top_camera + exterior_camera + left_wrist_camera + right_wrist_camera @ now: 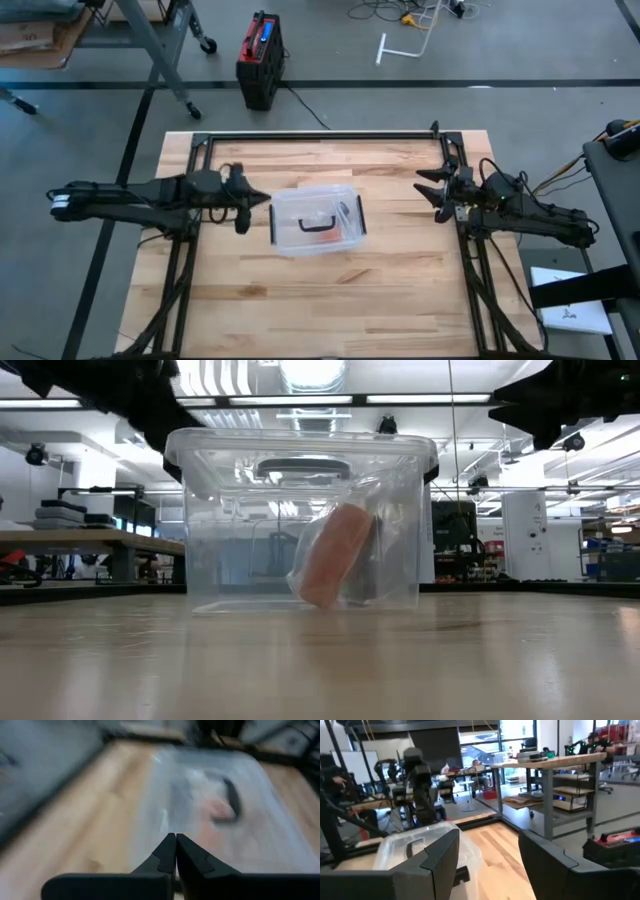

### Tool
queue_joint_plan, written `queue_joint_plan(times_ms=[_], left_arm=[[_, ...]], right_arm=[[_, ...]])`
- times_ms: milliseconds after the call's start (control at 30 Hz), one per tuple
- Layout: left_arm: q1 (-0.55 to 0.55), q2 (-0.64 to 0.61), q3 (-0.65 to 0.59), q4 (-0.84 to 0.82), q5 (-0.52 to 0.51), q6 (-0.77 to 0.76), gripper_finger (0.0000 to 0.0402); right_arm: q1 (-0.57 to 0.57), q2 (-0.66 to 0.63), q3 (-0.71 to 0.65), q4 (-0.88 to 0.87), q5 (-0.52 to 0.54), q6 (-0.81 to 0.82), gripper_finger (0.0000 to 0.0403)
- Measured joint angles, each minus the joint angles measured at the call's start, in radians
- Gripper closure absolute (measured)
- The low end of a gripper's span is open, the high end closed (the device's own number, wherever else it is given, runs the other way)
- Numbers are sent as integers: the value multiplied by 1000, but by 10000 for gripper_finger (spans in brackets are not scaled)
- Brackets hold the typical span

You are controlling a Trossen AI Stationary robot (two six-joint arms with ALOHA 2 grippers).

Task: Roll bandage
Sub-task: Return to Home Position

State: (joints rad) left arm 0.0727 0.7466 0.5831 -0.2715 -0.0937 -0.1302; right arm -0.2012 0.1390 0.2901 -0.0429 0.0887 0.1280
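One clear boxy plastic bin (298,207) (lidded), left hand (176,838) clenched, right hand (431,194) released.

- We see grey floor (480,50) beyond the tabletop's (400,290) far edge, with a black tape line (450,85) running across it.
- A red-and-black case (260,58) stands on that floor, cable trailing.
- Across the room we spot a long workbench (555,760) with shelves, and a whiteboard (357,762).
- Overhead, strip lights (290,400) glow.

The bin (318,220) sits at the middle of the table (330,300) with a roll (335,555) inside; left gripper (265,200) at nine o'clock, right gripper (430,195) at three.
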Motion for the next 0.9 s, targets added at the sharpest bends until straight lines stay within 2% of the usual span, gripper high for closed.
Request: queue_joint_plan(times_ms=[100,233,333,533,667,900], left_arm=[[2,-47,-21,120,-86,68,398],[2,-125,-90,277,-35,129,401],[2,-203,-149,327,3,128,398],[2,-379,-271,364,0,98,401],[2,-495,-371,455,-45,98,395],[2,-644,-493,482,-20,43,400]], right_arm=[[0,0,0,4,-9,-50,204],[0,-1,0,9,-59,-58,208],[0,-17,0,18,-98,-51,223],[0,-55,-41,27,-97,-41,269],[0,-83,-86,37,-97,-15,306],[0,-140,-162,82,-88,11,369]])
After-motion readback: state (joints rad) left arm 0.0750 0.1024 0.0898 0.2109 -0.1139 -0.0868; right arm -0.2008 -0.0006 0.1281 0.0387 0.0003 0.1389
